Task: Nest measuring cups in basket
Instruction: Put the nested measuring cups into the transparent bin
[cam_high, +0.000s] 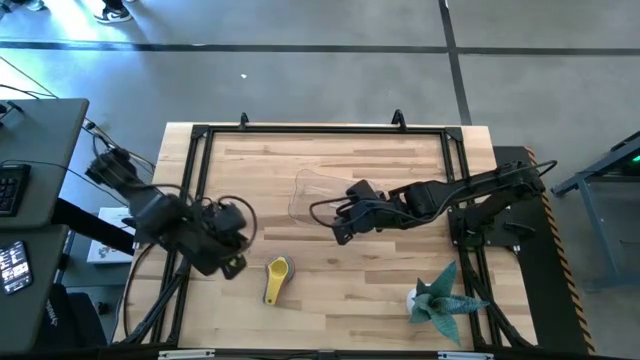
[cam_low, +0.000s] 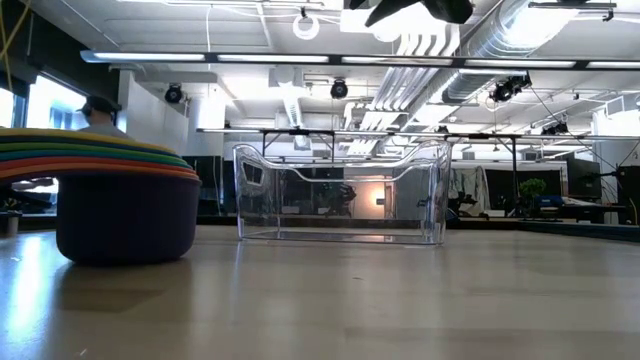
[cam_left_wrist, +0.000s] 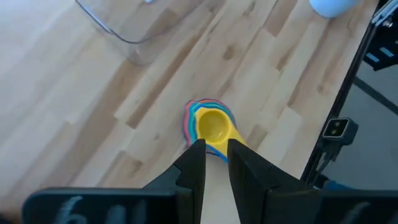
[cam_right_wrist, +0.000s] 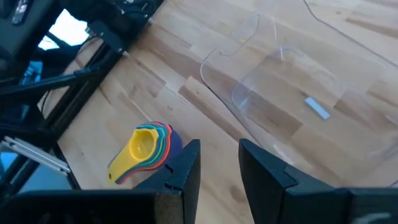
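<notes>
The measuring cups (cam_high: 275, 279) sit already nested in one stack on the wooden worktop (cam_high: 330, 290), toward its front edge and somewhat left of centre, the yellow cup uppermost with its handle pointing to the front. In the low view the stack (cam_low: 120, 205) fills the left of the picture, a dark bottom cup under layered coloured rims. The right wrist view shows the same stack (cam_right_wrist: 146, 152) lying free on the wood, with nothing gripping it.

Just to the left of the cups hangs the left claw (cam_high: 232, 262). From its own wrist camera the left claw (cam_left_wrist: 216, 155) has its two dark fingers drawn close with a narrow gap, and the yellow handle of the stack (cam_left_wrist: 211, 127) seems to run into that gap; the fingers are well above it and do not touch it.

At the front right corner of the worktop stands a spiky teal-green plant, well apart from the cups.

Farther back, near the middle of the worktop, lies the basket (cam_high: 312, 195), clear and with no cups inside. The right claw (cam_high: 340, 232) hovers just beside its right front corner, above the worktop, and in its wrist view the right claw (cam_right_wrist: 219, 165) has its fingers apart with nothing between them, the basket (cam_right_wrist: 311, 81) just beyond
</notes>
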